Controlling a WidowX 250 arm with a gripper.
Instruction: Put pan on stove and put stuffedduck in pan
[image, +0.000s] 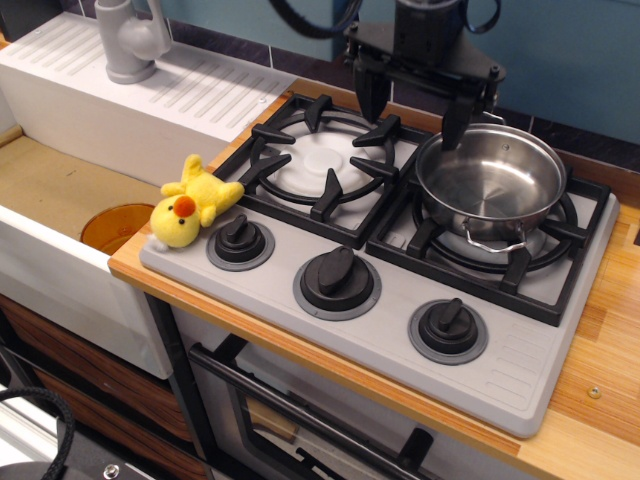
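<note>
The fingers (414, 108) hang spread wide apart, holding nothing, over the back of the stove (400, 290). One black finger (373, 95) points down over the rear of the left grate (322, 152); the other finger (453, 120) points down at the back rim of the pan (490, 184). Whether that tip touches the rim I cannot tell from here.

The pan sits upright on the right grate (500, 250), just in front of and to the right of the fingers, and it is empty, its steel floor showing bare. One wire handle (493, 241) faces the front of the stove, the other (483, 117) sits at the back, just beside the right-hand finger.

The duck (193, 201) lies well apart from the fingers, far to their left and nearer the front, at the stove's front-left corner. Its head with the orange beak rests towards the edge of the worktop (590, 380), and its body touches the stove just beside the leftmost knob (240, 240). Two more knobs (337, 279) stand in a row along the front, away from the fingers.

Beyond the duck, farther left still, is a white sink (60, 250) with an orange disc (115, 226) in it and a grey tap (132, 38) at the back.
</note>
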